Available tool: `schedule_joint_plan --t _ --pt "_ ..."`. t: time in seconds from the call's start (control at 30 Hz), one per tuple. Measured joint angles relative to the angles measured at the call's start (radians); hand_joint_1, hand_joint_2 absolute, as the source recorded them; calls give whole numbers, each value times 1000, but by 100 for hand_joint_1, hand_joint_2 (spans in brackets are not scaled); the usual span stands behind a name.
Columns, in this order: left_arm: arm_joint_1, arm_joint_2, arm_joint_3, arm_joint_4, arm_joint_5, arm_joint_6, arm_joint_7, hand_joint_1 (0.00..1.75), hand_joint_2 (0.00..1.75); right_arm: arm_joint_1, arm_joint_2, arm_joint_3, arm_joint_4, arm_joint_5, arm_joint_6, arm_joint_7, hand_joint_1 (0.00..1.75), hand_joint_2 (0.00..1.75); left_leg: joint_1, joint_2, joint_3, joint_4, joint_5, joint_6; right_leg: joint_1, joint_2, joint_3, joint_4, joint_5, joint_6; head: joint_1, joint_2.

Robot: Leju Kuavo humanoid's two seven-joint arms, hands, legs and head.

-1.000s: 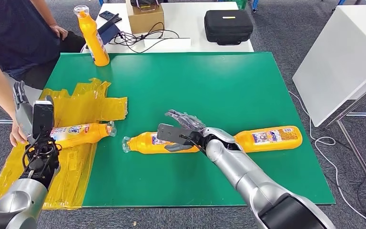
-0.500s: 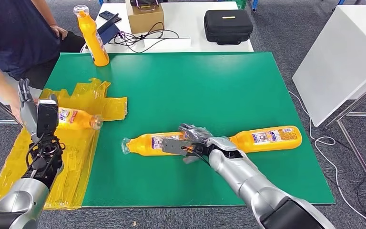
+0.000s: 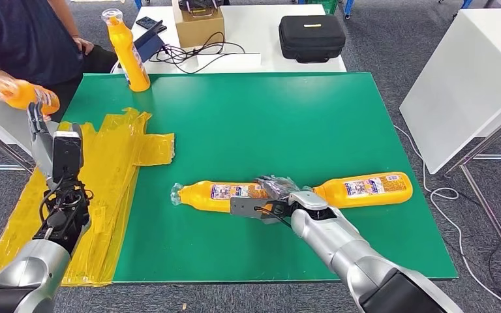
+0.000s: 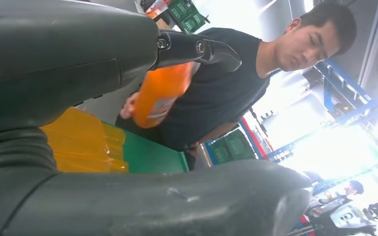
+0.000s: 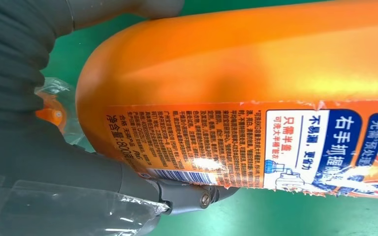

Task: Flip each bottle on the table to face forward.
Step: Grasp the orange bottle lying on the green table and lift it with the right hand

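Note:
An orange bottle (image 3: 218, 193) (image 5: 256, 73) lies on its side mid-table on the green mat (image 3: 267, 117), cap to the left, its label up. My right hand (image 3: 271, 195) (image 5: 24, 108) grips its thick end, fingers on both sides of the body. Just right of it lies a second orange bottle (image 3: 365, 189), label showing. A third (image 3: 127, 49) stands upright at the far left corner. A person at the left holds a fourth bottle (image 3: 23, 94) (image 4: 160, 93) up off the table. My left hand (image 3: 52, 147) (image 4: 54, 64) is raised beside it, fingers apart, holding nothing.
Crumpled yellow plastic wrap (image 3: 104, 150) covers the mat's left side. Behind the mat a white table carries a black case (image 3: 312, 36), a cardboard box (image 3: 199, 23) and cables. A white tabletop (image 3: 470, 85) stands to the right. The person (image 3: 19, 39) sits at the far left.
The person lifted the bottle from the yellow wrap and raised it. My right hand settled lower around the middle bottle, whose label already showed. My left hand rose a little.

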Motion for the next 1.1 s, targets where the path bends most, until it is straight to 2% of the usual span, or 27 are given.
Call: schedule_joint_plan --t 0.57,0.63,0.77,0.9,1.03,1.1 --pt "-15 -9 -27 -3 14 -18 0 0 0 4 -16 -1 5 -17 -15 -11 175 175 0 0 8 0 0 0 -1 0 8 0 0 0 0 0" --pt "-19 -11 -30 -1 41 -68 0 0 0 7 -17 -9 5 -40 -32 -15 175 175 0 0 8 0 0 0 -1 0 8 0 0 0 0 0" --pt "-32 -17 -19 22 143 -275 0 0 0 13 -20 -52 4 -93 -64 -36 175 175 0 0 7 0 0 0 -1 0 8 0 0 0 0 0" --pt "-38 -24 -4 42 189 -380 0 0 0 16 -26 -84 0 -119 -77 -51 175 175 -1 0 7 0 0 0 -2 0 8 0 0 0 0 0" --pt "-43 -38 27 91 286 -635 10 0 175 32 -37 -139 -45 -184 -110 -93 175 175 -1 0 4 0 0 0 -2 0 5 0 0 0 0 0" --pt "-40 -50 45 114 339 -756 41 0 175 38 -47 -179 -99 -210 -121 -106 175 175 -1 0 2 0 0 0 -2 0 3 0 1 1 0 0"
